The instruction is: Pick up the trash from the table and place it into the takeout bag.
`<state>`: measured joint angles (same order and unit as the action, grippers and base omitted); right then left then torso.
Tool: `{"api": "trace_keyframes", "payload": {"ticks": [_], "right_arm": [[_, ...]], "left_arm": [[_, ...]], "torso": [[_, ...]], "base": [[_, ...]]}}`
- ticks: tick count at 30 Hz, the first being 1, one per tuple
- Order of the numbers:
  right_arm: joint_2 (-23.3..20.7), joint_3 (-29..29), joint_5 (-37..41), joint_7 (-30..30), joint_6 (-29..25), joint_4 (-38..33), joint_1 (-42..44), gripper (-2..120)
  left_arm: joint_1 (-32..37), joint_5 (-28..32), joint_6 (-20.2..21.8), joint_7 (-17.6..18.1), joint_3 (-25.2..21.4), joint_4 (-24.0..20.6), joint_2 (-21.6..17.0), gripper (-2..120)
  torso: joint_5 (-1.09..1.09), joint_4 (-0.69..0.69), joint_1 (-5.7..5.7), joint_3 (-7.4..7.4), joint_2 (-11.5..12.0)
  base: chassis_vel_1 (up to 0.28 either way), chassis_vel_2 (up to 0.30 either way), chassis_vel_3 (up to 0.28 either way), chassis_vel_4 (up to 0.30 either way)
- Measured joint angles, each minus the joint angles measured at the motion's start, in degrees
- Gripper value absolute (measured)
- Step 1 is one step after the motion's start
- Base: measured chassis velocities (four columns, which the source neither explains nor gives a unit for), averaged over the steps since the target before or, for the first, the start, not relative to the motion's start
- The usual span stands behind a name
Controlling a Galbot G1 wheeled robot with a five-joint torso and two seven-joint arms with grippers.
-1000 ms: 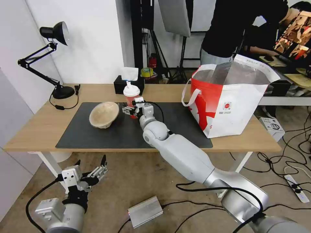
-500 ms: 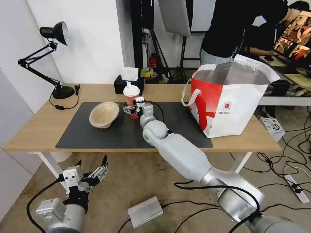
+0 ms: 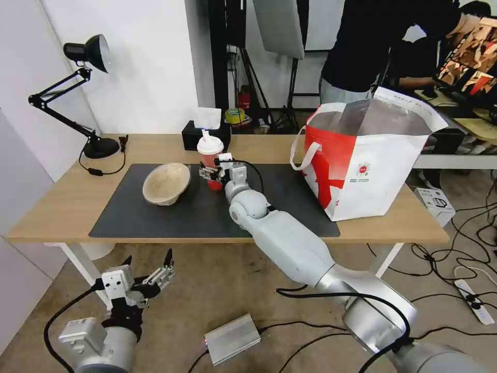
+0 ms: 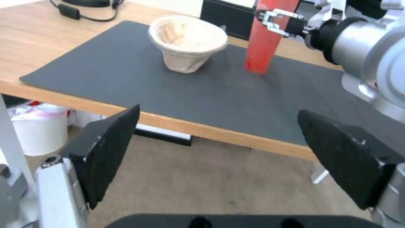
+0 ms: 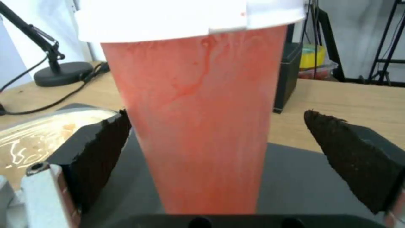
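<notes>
— What do we have on our left?
— Our left gripper [image 3: 150,273] hangs in front of the table [image 3: 62,202], jaws spread apart and holding nothing. On the mat [image 3: 155,220], the paper bowl [image 3: 165,183] stands upright.
— And the cup?
— The red cup [image 5: 198,120] stands upright just beside the bowl. Our right gripper [image 3: 208,173] is around it, jaws apart, one pad [image 5: 101,142] at the cup's wall. The bag [image 3: 362,166] stands open at the table's right end.

Left gripper [image 4: 219,155] gapes in front of the table [image 4: 50,53]; beige bowl [image 4: 188,42] beside red cup [image 4: 265,44].
</notes>
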<state>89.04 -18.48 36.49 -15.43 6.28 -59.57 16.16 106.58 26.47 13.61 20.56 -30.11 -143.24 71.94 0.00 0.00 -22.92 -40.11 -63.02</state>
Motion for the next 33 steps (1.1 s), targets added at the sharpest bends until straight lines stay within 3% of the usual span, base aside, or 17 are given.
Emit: {"api": "trace_keyframes", "payload": {"ticks": [33], "right_arm": [[0.9,0.0,1.5,6.8,-2.0,5.3,-1.7,100]], "left_arm": [[-1.0,0.2,0.1,0.0,1.3,0.0,-0.9,100]], "torso": [[0.0,0.0,0.0,0.0,0.0]], "base": [[0.0,0.0,0.0,0.0]]}}
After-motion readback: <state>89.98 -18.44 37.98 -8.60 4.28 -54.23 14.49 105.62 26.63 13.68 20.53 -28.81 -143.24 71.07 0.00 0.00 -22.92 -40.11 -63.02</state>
